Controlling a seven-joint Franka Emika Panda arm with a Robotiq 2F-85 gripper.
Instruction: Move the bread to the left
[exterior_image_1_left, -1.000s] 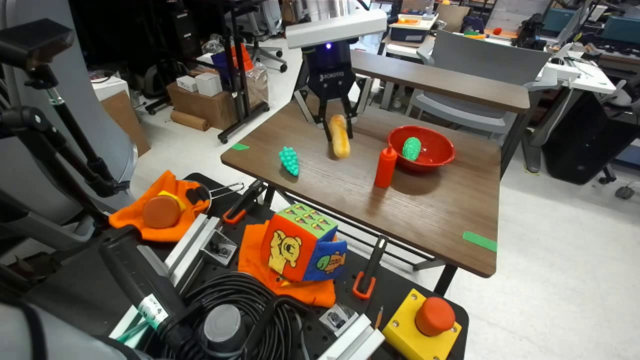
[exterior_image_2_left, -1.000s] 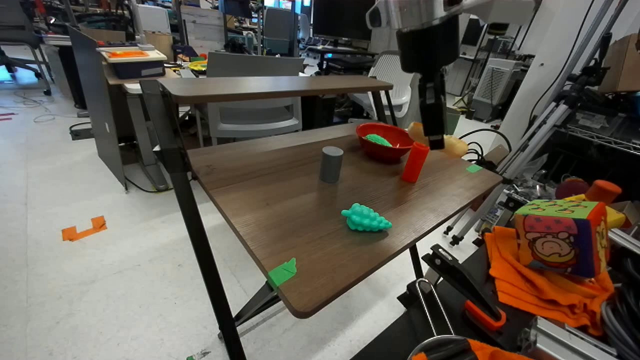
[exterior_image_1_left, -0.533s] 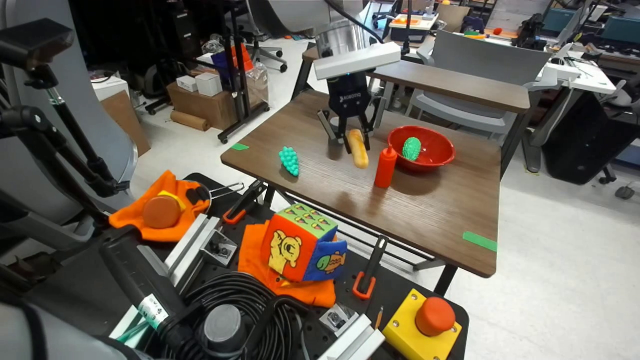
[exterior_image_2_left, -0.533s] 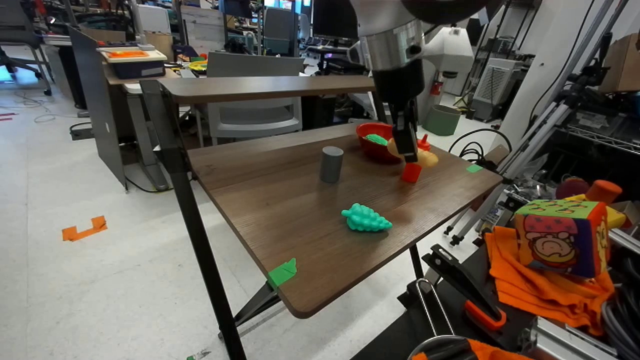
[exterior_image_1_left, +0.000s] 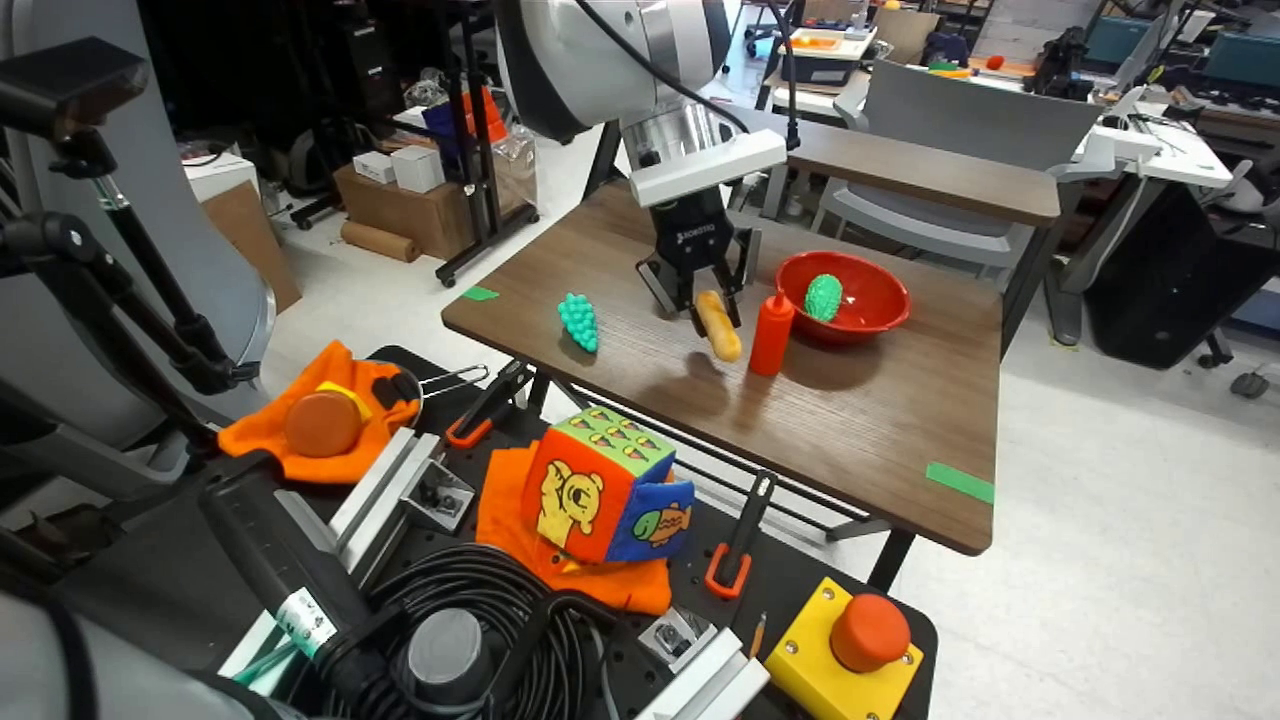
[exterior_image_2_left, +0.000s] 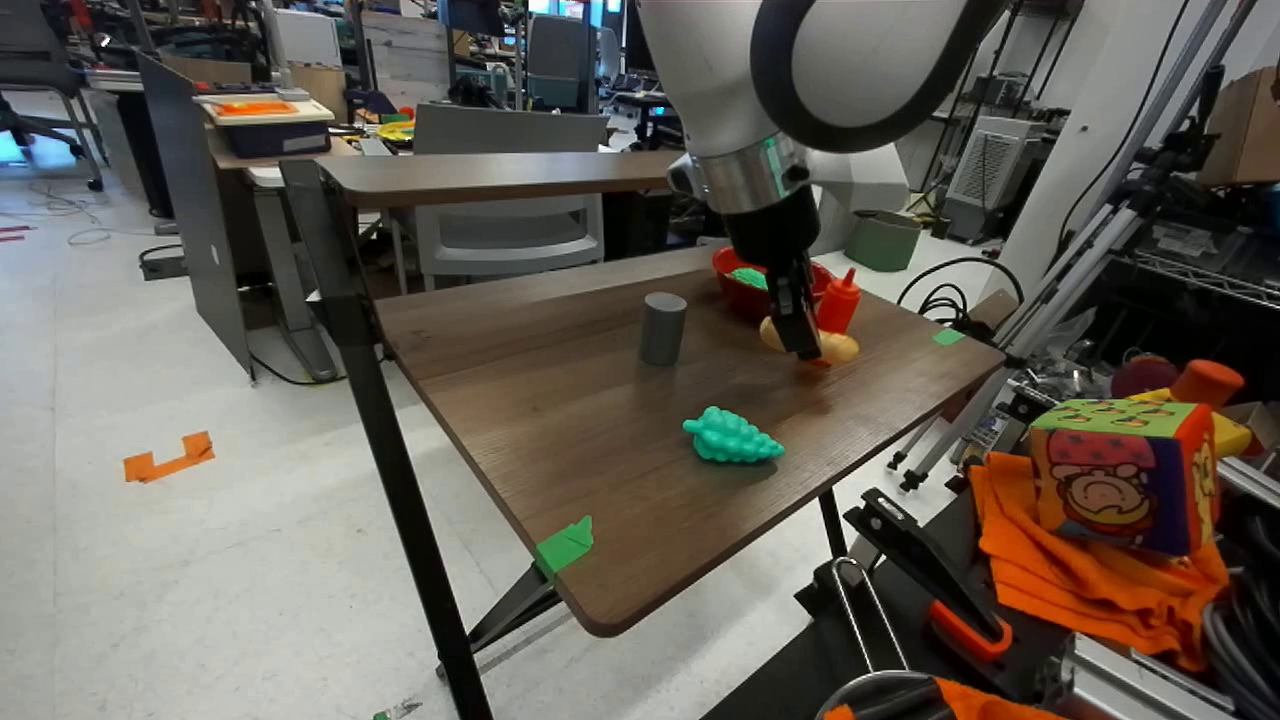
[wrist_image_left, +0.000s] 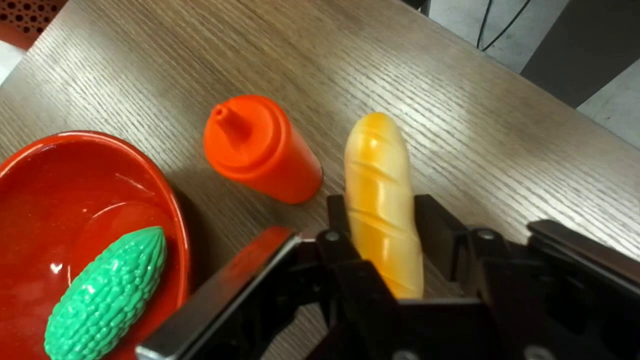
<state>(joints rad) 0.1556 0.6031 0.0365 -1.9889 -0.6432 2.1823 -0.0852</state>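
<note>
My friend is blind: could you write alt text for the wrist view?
A black end effector grips a yellow-orange toy bread over a brown table. At picture left stands a red squeeze bottle; farther left, a red bowl holds a bumpy green toy.

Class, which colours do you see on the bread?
The bread is pale yellow with orange patches, seen best in the wrist view.

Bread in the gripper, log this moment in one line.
gripper: shut on bread | bread: above table, apart from red bottle | red bottle: upright | red bowl: green toy inside | release: not yet
</note>
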